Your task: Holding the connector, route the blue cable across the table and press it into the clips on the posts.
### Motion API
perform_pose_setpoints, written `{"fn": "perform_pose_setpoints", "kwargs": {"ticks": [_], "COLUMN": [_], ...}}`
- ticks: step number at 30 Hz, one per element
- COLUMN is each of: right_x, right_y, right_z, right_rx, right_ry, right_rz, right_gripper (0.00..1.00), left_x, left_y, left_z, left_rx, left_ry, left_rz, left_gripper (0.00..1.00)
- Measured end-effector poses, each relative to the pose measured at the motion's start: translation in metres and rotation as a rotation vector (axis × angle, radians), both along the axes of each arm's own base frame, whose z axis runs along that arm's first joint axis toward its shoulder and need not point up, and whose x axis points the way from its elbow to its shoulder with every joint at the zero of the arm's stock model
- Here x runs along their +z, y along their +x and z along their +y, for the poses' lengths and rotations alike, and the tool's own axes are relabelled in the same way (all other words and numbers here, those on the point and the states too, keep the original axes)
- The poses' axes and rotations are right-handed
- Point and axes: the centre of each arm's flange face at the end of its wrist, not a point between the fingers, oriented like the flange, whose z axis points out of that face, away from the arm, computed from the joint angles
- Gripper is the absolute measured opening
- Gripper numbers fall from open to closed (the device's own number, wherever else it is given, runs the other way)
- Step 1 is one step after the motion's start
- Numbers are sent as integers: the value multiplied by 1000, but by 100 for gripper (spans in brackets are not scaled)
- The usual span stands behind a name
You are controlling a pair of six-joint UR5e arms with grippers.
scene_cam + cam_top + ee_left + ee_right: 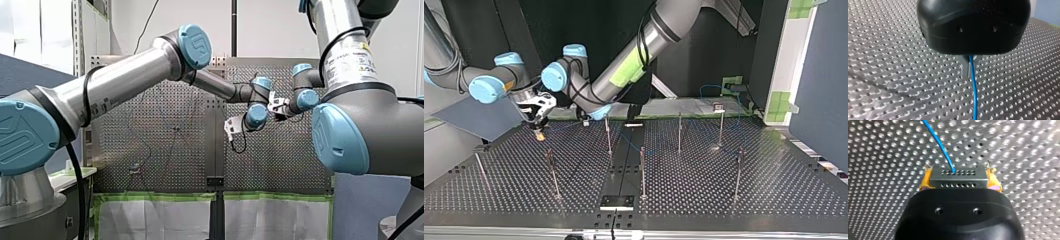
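In the right wrist view my right gripper [959, 170] is shut on a grey connector [958, 181] with rows of small holes, its yellow pads [926, 180] on either side. The blue cable [939, 143] leaves the connector's face and runs away over the perforated plate. In the left wrist view my left gripper [968, 74] has its metal fingers [965, 66] shut on the blue cable [974, 95], just above the plate. In the top view my right gripper [540, 131] and my left gripper [585, 120] stand close together at the back left of the table.
Several thin posts with clips stand on the perforated table [724, 200], among them a post [608, 135] right beside my left gripper, another post [642, 172] and a third post [679, 132]. A black bracket [617, 201] lies at the near edge.
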Motion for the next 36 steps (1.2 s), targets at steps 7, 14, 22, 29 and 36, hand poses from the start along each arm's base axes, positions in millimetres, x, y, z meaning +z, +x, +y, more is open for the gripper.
{"fn": "perform_pose_setpoints", "kwargs": {"ticks": [7,14,22,29,36], "right_x": [36,82,121,153,161], "right_y": [4,2,-2,-3,-6], "right_z": [9,25,42,53,52], "right_rx": [33,55,61,84,83], "right_ry": [-31,-50,-58,-85,-84], "right_rz": [-22,-35,-49,-62,-73], "right_gripper": [0,0,0,0,0], "left_x": [23,56,107,158,205], "left_y": [-10,-26,-38,-41,-43], "left_z": [5,10,10,13,24], "left_rx": [-3,-20,-32,-33,-38], "left_ry": [-7,-11,-51,-105,-157], "left_rz": [-27,-59,-115,-191,-244], "left_gripper": [2,2,2,2,2]}}
